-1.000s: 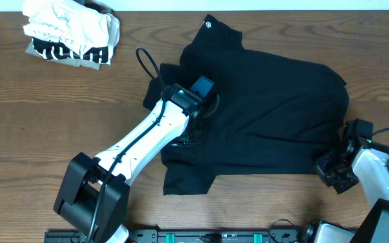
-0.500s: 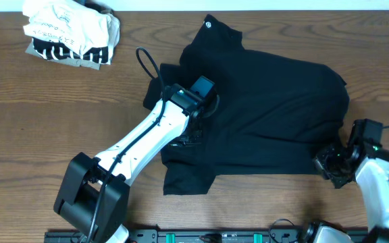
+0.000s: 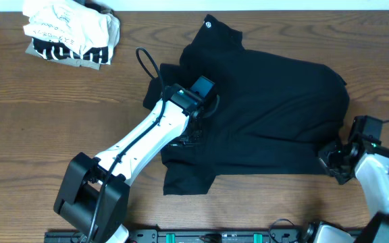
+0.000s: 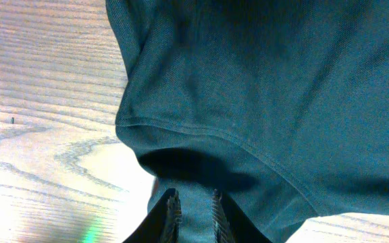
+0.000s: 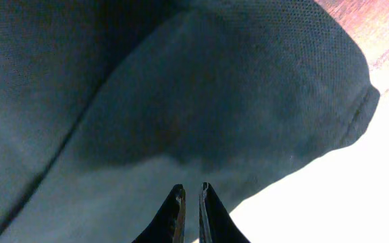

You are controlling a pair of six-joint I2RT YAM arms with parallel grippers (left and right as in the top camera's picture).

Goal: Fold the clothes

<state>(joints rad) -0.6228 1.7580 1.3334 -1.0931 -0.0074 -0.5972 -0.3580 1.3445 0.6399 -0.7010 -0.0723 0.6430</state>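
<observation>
The clothes, a large black short-sleeved shirt (image 3: 275, 115), lie spread across the middle of the table, with a tiny white logo (image 3: 207, 25) at the far edge. My left gripper (image 3: 196, 120) reaches over the shirt's left part. In the left wrist view it (image 4: 194, 196) is slightly open over the fabric (image 4: 282, 88) near a hem. My right gripper (image 3: 331, 160) sits at the shirt's near right corner. In the right wrist view its tips (image 5: 190, 189) stand a thin slit apart over the fabric's edge (image 5: 181, 88), and no pinched cloth shows.
A white folded bundle with black lettering (image 3: 69, 34) lies at the far left corner. A black cable (image 3: 147, 64) loops off the left arm over the wood. Bare tabletop (image 4: 39, 101) borders the shirt on the left, and there is also tabletop (image 5: 329, 196) past its right corner.
My right arm has shifted slightly right and away from the shirt's corner, and its jaws have parted a hair. The left arm and shirt have not moved.
</observation>
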